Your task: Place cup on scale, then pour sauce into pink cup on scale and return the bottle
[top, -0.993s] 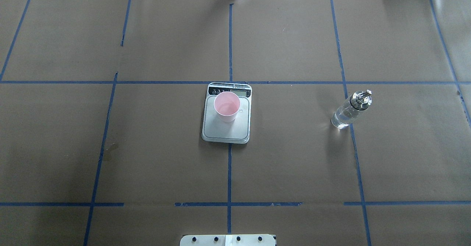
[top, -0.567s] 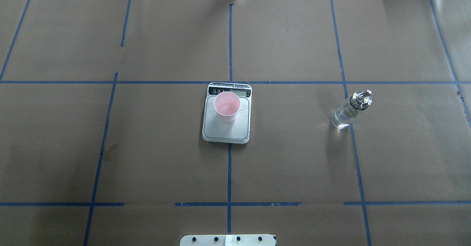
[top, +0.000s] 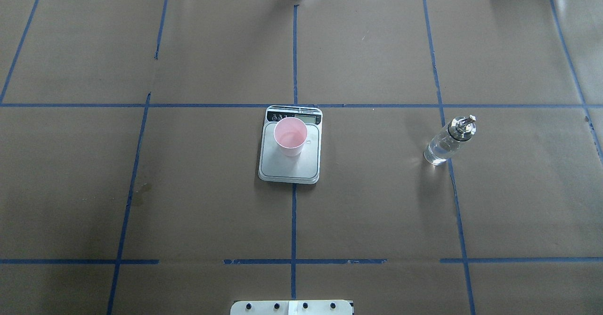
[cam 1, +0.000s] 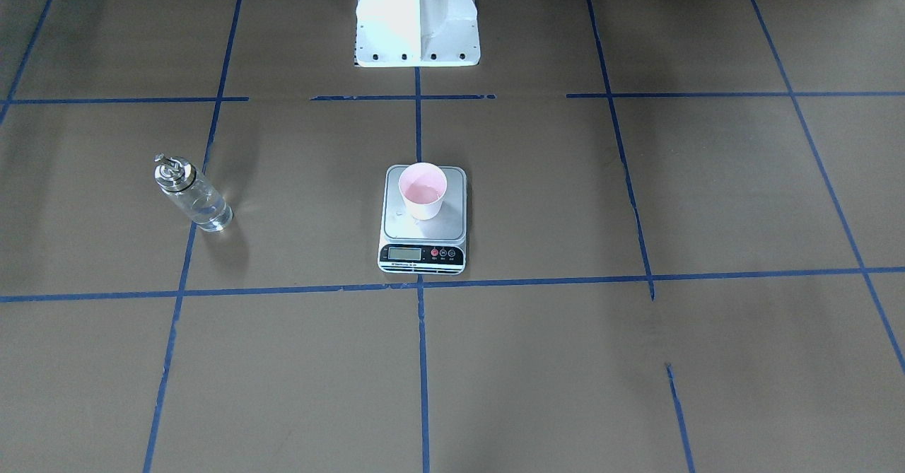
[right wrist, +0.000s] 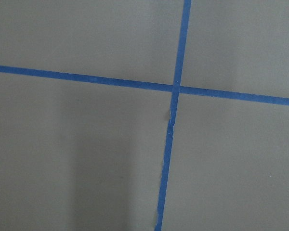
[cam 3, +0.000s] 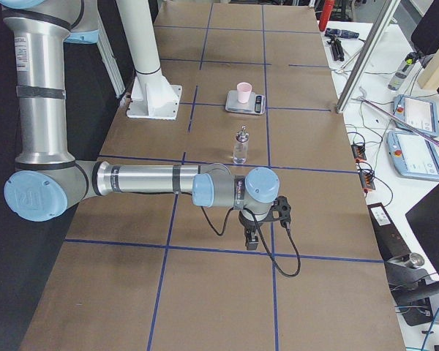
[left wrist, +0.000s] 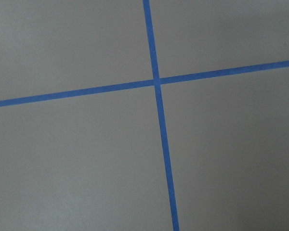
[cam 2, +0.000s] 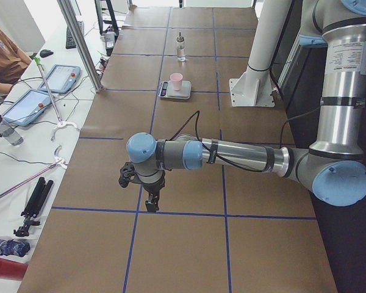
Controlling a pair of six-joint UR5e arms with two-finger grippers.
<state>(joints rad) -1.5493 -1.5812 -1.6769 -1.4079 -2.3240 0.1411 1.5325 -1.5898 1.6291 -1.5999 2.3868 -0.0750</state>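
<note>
Clearly, bottle (cam 3: 240, 150) stands apart from right hand (cam 3: 252, 242).

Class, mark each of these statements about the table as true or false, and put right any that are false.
1. The cup stands on the scale. True.
2. The cup is tipped over. False: it is upright, mouth up.
3. The bottle stands on the table, apart from the scale. True.
4. The bottle has no cap. False: its silver cap is on.
</note>
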